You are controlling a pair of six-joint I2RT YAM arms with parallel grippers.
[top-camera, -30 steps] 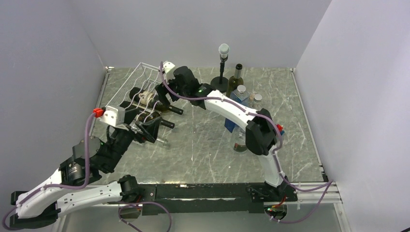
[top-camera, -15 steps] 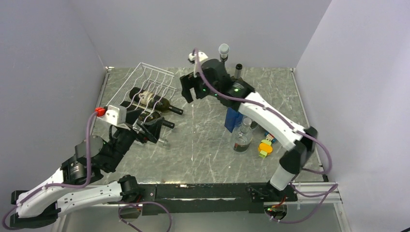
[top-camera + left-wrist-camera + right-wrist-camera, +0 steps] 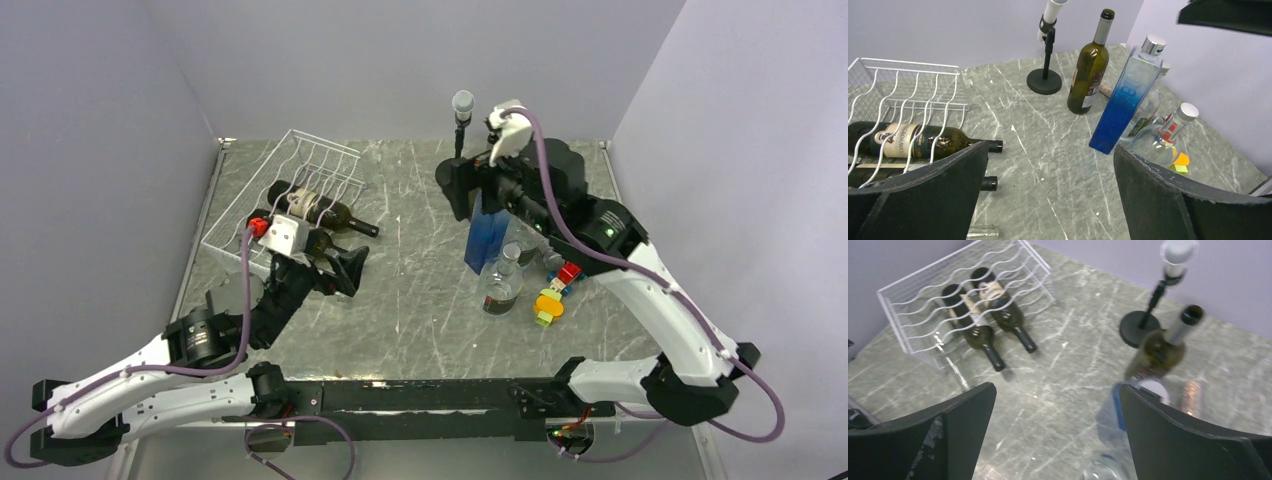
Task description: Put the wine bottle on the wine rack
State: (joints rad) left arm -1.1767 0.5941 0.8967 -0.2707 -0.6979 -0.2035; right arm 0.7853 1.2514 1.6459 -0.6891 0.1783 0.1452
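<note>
Bottle: wine bottle (image 3: 1159, 349), standing upright, ahead-right of right gripper (image 3: 1055, 412)
Handling: glass, being judged heavy, slick, breakable
Hold: neck is being favoured
Jaws: right gripper, left gripper (image 3: 1048, 190), all 2 being held spread, empty

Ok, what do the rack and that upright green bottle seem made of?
The wine rack: thin wavy wire with a smooth white coat, likely painted or coated metal. The upright bottle: dark olive glass, glossy with highlights, paper label; the neck top looks dark, material unclear.
</note>
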